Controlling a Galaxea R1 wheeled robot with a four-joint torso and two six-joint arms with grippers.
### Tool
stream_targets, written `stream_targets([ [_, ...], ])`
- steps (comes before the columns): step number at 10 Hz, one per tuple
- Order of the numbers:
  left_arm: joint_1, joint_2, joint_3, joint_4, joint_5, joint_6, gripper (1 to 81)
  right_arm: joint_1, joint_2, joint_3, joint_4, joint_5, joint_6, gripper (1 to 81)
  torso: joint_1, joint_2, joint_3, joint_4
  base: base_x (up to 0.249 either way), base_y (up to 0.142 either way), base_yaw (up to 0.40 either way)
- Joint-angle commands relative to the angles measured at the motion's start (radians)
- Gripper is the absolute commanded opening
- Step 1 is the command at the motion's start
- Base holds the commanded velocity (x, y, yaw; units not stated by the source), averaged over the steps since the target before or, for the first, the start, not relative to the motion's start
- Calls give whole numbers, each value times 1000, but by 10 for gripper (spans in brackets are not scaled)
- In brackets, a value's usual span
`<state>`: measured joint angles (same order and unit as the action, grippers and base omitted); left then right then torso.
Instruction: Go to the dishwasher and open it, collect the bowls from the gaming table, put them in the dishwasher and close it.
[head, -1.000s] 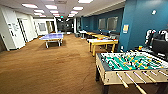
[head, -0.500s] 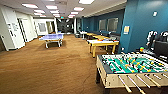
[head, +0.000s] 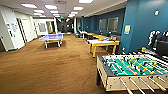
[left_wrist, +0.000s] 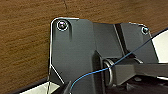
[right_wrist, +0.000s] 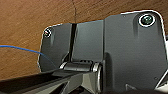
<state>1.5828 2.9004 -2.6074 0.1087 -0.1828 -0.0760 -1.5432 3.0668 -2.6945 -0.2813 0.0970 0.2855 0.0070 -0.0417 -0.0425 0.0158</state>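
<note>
The dishwasher and the bowls are out of view. I stand on brown carpet (head: 50, 70) in a long games room. A foosball table (head: 130, 71) with a green field and rods is close at my front right. Both wrist views look down past my own dark plates at the same brown carpet (left_wrist: 25, 45) (right_wrist: 30, 32). A thin blue cable (left_wrist: 100, 71) crosses the left wrist view.
A blue table-tennis table (head: 52, 38) stands far off at the left. Yellow-wood tables (head: 102, 44) run along the blue right wall (head: 145, 25), with small orange shapes on them too small to tell. White walls and doors (head: 15, 32) line the left side.
The whole head view has shifted slightly as I roll forward; the foosball table sits a little closer. Nothing in the room has moved.
</note>
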Motion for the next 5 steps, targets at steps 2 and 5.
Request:
stream_targets([
  [2,-40,-15,0,0,43,2,811,50,6,9,-4,-42,-3,811,0,0,0,0,118,0,0],
  [5,-40,-13,0,0,43,1,811,48,6,9,-3,-42,-3,811,0,0,0,0,119,0,0],
])
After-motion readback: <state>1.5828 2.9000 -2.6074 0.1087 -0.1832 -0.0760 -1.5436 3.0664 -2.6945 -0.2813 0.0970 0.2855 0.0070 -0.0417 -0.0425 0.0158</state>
